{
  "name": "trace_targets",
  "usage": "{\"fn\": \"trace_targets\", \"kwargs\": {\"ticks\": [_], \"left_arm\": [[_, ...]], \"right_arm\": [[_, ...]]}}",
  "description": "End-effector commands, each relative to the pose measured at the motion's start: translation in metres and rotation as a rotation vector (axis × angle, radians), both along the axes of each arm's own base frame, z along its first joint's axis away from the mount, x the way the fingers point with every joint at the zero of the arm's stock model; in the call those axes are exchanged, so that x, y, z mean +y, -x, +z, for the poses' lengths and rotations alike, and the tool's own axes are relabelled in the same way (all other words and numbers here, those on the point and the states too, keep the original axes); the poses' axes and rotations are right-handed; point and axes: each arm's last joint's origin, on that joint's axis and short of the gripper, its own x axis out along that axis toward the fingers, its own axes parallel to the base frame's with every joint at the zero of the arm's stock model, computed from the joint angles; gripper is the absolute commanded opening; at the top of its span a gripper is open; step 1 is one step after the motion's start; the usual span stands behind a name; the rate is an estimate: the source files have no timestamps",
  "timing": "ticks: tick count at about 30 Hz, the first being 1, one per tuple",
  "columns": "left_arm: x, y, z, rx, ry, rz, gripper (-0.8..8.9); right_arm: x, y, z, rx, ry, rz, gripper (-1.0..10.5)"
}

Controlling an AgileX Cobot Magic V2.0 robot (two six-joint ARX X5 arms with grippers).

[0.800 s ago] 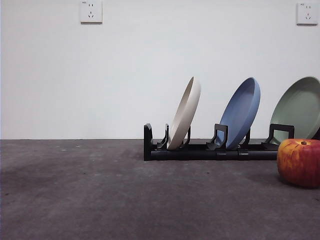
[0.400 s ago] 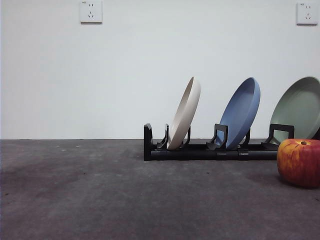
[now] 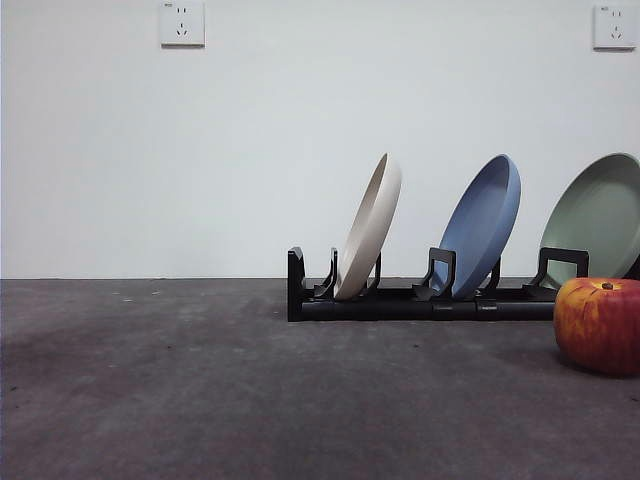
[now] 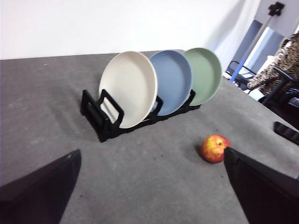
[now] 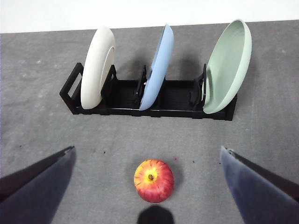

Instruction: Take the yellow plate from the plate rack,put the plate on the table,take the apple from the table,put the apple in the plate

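Note:
The cream yellow plate (image 3: 370, 226) stands tilted in the end slot of the black plate rack (image 3: 400, 300). It also shows in the left wrist view (image 4: 129, 88) and the right wrist view (image 5: 97, 66). The red and yellow apple (image 3: 600, 324) lies on the dark grey table (image 3: 200, 380) in front of the rack, seen too in the left wrist view (image 4: 215, 148) and right wrist view (image 5: 153, 180). My left gripper (image 4: 154, 186) is open, high and back from the rack. My right gripper (image 5: 149, 186) is open above the apple, apart from it.
A blue plate (image 3: 484, 224) stands in the middle slot and a pale green plate (image 3: 598, 215) in the far slot of the rack. A white wall with two sockets (image 3: 182, 22) is behind. Chairs and a person (image 4: 275, 70) show past the table's edge.

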Motion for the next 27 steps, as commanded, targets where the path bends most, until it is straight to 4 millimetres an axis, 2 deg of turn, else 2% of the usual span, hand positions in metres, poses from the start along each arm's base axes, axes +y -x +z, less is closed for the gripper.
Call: {"fn": "trace_targets", "kwargs": {"ticks": [1,5,10,13,16,19,22,25,27], "left_arm": [[-0.003,-0.008,0.009,-0.007,0.001,-0.021,6.03],[-0.01,-0.026,0.025,-0.021,0.003,-0.058,6.03],[-0.028,-0.066,0.048,-0.014,0.0,-0.122,6.02],[-0.047,-0.095,0.058,-0.01,-0.004,-0.164,6.02],[-0.085,-0.143,0.063,0.007,-0.051,-0.192,6.02],[-0.12,-0.193,0.058,0.018,-0.081,-0.192,6.02],[-0.15,-0.24,0.044,0.043,-0.089,-0.215,6.02],[-0.173,-0.277,0.022,0.077,-0.099,-0.225,5.96],[-0.186,-0.295,0.004,0.102,-0.113,-0.221,5.96]], "right_arm": [[0.0,-0.002,0.001,0.001,0.005,0.005,6.3],[0.0,-0.007,-0.001,0.021,0.005,0.007,6.3],[0.001,-0.015,-0.003,0.046,0.005,0.009,6.3],[0.001,-0.02,-0.004,0.061,0.006,0.009,6.3],[0.001,-0.027,-0.007,0.089,0.011,0.012,6.3],[0.001,-0.031,-0.008,0.102,0.019,0.016,6.3],[0.001,-0.034,-0.009,0.109,0.02,0.016,6.3],[0.001,-0.035,-0.01,0.113,0.02,0.016,6.3],[0.001,-0.036,-0.01,0.115,0.02,0.015,6.3]]}}
